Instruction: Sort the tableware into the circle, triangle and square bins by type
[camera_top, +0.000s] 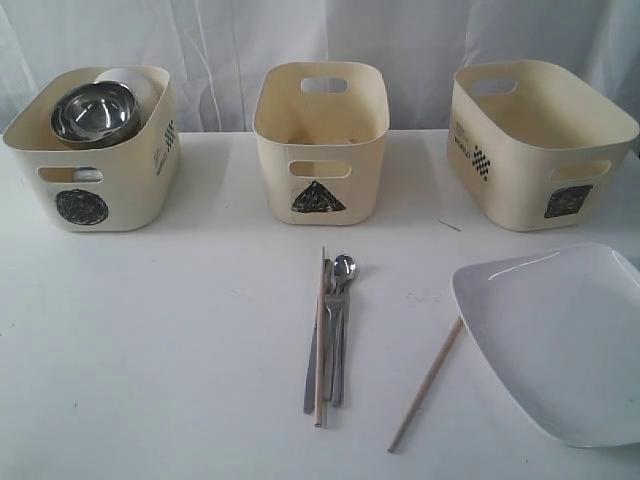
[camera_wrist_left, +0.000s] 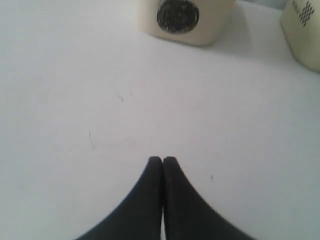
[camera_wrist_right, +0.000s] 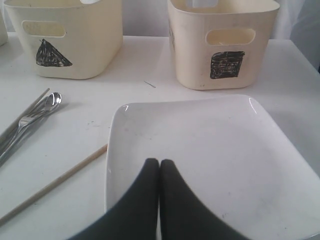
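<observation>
Three cream bins stand along the back: the circle bin (camera_top: 125, 180) at left, the triangle bin (camera_top: 278, 165) in the middle, the square bin (camera_top: 510, 185) at right. A steel bowl (camera_top: 95, 112) and a white bowl (camera_top: 138, 84) sit in the circle bin. Mid-table lie a chopstick (camera_top: 320, 340), a spoon (camera_top: 343, 268) and other steel cutlery (camera_top: 338, 350) in a bunch. A second chopstick (camera_top: 427, 383) lies beside the white plate (camera_top: 565, 340). My left gripper (camera_wrist_left: 162, 160) is shut and empty over bare table. My right gripper (camera_wrist_right: 159, 162) is shut and empty over the plate (camera_wrist_right: 215, 140).
The white table (camera_top: 180, 330) runs past the bottom of the exterior view. A white curtain (camera_top: 220, 40) hangs behind the bins. In the left wrist view the circle bin (camera_wrist_left: 215, 30) is ahead, with another bin's corner (camera_wrist_left: 300, 35) beside it.
</observation>
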